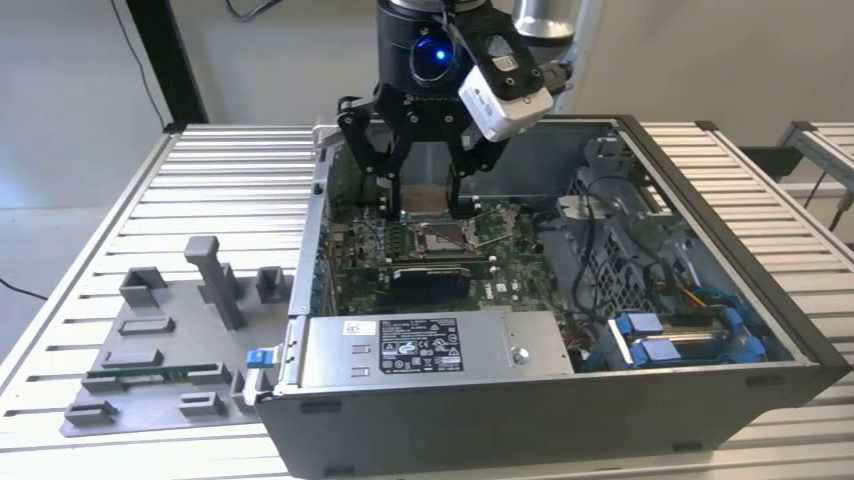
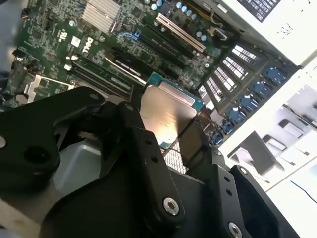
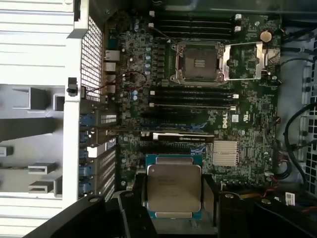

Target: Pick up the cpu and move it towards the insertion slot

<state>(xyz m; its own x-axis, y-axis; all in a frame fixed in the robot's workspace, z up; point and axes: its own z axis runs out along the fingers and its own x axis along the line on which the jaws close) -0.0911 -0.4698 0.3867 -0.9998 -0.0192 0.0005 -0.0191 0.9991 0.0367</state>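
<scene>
My gripper hangs inside the open computer case and is shut on the cpu, a flat square chip with a silvery top. Both wrist views show the cpu clamped by its edges between the black fingers. The insertion slot, a metal-framed socket with its lid swung open, sits on the green motherboard just below and in front of the held chip. In the first wrist view the insertion slot lies some way from the cpu, across several black slots.
The case's power supply fills its front, and blue drive brackets and cables crowd the exterior view's right. A grey fixture plate with a green memory stick lies on the slatted table at the exterior view's left.
</scene>
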